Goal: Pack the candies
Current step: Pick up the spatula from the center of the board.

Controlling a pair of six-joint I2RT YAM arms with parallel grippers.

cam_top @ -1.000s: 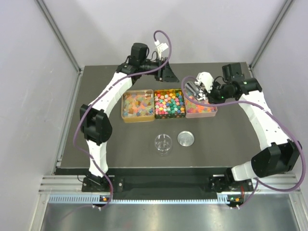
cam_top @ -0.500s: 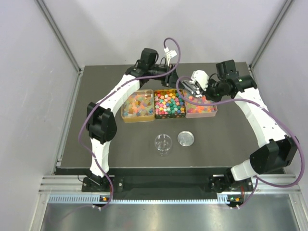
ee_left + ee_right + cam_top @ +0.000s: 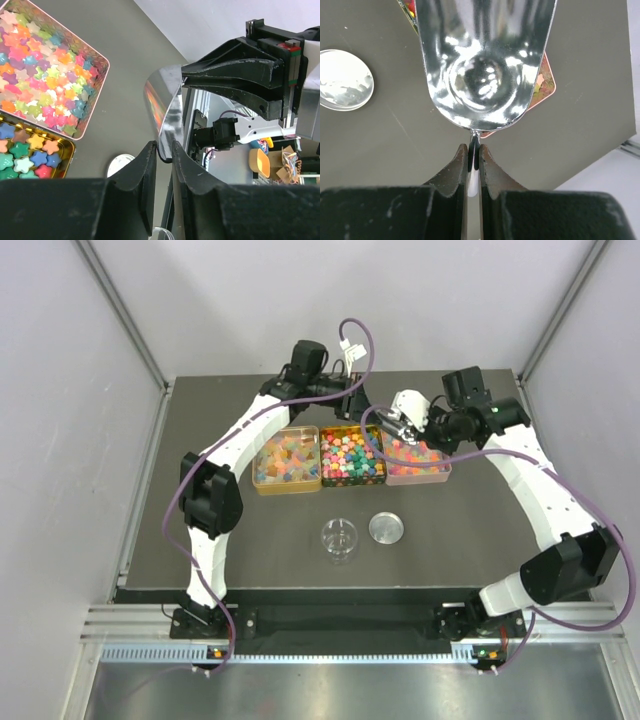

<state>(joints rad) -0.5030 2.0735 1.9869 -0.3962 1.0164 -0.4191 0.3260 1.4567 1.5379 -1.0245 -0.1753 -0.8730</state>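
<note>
Currently, only the right end effector is closed on the thin handle of a shiny metal scoop: the left end effector (image 3: 163, 165) has its fingers at the scoop's front edge, and the right end effector (image 3: 474, 165) holds the scoop (image 3: 482, 60) above the pink tray (image 3: 418, 462). Candies (image 3: 351, 456) fill three trays in a row on the tabletop (image 3: 470, 530). Nearer the arm bases stand a clear jar (image 3: 339, 539) and a round lid (image 3: 387, 528).

Both arms reach far forward, elbows bent outward, wrists turned toward each other. The left pincer (image 3: 163, 165) is at the scoop's front edge and the right pincer (image 3: 474, 159) is clamped on its thin handle.
</note>
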